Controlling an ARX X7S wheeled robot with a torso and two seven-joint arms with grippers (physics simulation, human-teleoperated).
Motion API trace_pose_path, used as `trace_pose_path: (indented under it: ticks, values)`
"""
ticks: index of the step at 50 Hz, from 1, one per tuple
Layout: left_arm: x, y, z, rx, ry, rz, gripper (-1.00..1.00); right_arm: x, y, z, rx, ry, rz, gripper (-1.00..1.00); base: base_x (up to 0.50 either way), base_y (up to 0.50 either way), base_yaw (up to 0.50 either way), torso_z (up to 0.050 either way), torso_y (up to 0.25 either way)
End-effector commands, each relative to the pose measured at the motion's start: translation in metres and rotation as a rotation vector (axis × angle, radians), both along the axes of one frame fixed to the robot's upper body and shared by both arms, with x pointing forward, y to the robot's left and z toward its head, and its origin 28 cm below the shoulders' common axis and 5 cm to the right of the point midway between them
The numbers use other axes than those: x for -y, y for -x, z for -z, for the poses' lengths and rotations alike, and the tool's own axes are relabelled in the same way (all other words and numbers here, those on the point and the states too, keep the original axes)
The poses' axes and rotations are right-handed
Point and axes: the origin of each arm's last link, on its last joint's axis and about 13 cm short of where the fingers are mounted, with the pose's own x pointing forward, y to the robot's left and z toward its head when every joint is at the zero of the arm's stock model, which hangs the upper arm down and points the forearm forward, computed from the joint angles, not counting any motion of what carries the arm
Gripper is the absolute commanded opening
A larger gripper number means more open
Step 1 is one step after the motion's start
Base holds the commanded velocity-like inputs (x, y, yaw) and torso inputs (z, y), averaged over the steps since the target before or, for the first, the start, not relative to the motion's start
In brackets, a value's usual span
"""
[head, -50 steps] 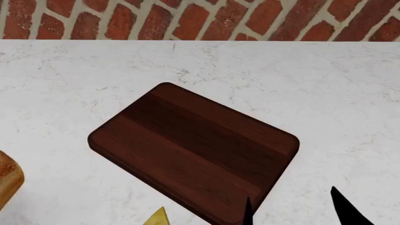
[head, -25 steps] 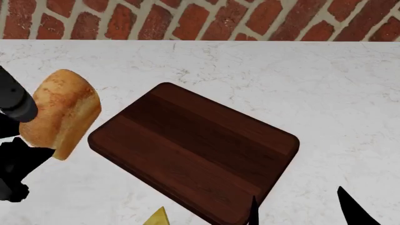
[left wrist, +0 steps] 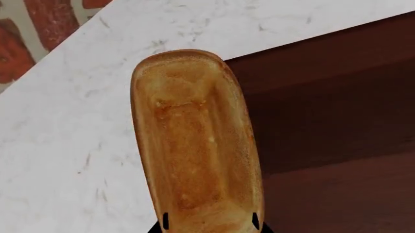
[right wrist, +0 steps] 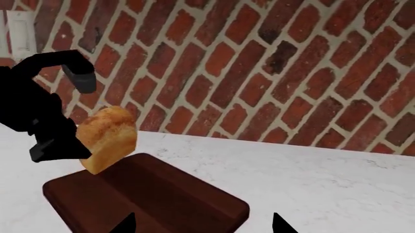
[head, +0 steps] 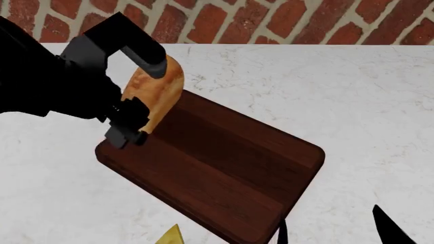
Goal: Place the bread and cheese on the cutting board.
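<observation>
The left gripper (head: 139, 101) is closed around the bread (head: 154, 94), one dark finger (head: 146, 58) over the top of the loaf and the other finger (head: 125, 124) under its lower end. In the left wrist view the two fingertips (left wrist: 164, 221) show as small black tabs pressed against either side of the loaf's near end, and the bread (left wrist: 194, 141) stretches away from the gripper, golden-brown and long.

From the right wrist view, the bread (right wrist: 109, 138) hangs tilted in the air, its lower corner just above the far end of the cutting board (right wrist: 162, 199); whether it touches the wood cannot be told. The left gripper (right wrist: 61, 121) shows there as a black shape at the loaf's side.

Below and beyond the left gripper lies the cutting board (head: 224, 168), dark reddish-brown with lengthwise stripes, flat on a white marble counter (head: 352, 91). The loaf sits over the board's corner nearest that gripper. In the left wrist view the board (left wrist: 337, 121) fills the side beside the loaf, with white counter (left wrist: 58, 145) on the other side.

Well away from the left gripper, by the board's near edge, a tip of the pale-yellow cheese (head: 171, 236) rests on the counter, off the board.

The right gripper (head: 332, 229) shows only as two black finger points with a wide gap between them, beside the board's near corner, holding nothing. A red brick wall (head: 271, 20) stands behind the counter.
</observation>
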Motion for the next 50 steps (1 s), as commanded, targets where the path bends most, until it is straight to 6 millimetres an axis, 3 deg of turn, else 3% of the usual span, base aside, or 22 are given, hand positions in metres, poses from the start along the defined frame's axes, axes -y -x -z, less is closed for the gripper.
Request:
trace_pose_path:
  ticks: [1, 9, 18, 28, 43, 44, 50]
  values:
    - [0.019, -0.025, 0.006, 0.016, -0.065, 0.024, -1.00, 0.002, -0.003, -0.001, 0.036, -0.009, -0.021, 1.00, 0.00, 0.00, 0.00, 0.000, 0.000]
    - [0.022, -0.026, 0.017, -0.007, -0.093, 0.063, -1.00, 0.001, -0.005, 0.001, 0.032, -0.014, -0.026, 1.00, 0.00, 0.00, 0.00, 0.000, 0.000]
    - [0.032, -0.022, 0.014, -0.007, -0.072, 0.104, -1.00, 0.000, -0.006, 0.003, 0.025, -0.012, -0.037, 1.00, 0.00, 0.00, 0.00, 0.000, 0.000]
    - [0.029, -0.022, 0.018, -0.030, -0.065, 0.091, -1.00, -0.001, -0.006, 0.003, 0.023, -0.009, -0.045, 1.00, 0.00, 0.00, 0.00, 0.000, 0.000]
    - [0.027, -0.019, 0.007, -0.005, -0.056, 0.075, -1.00, -0.003, -0.007, 0.004, 0.020, -0.008, -0.052, 1.00, 0.00, 0.00, 0.00, 0.000, 0.000]
    - [0.027, -0.019, 0.006, -0.003, -0.055, 0.069, 1.00, -0.003, -0.007, 0.004, 0.021, -0.007, -0.053, 1.00, 0.00, 0.00, 0.00, 0.000, 0.000]
    - [0.025, -0.020, 0.002, 0.008, -0.048, 0.056, 1.00, -0.003, -0.007, 0.003, 0.022, -0.007, -0.051, 1.00, 0.00, 0.00, 0.00, 0.000, 0.000]
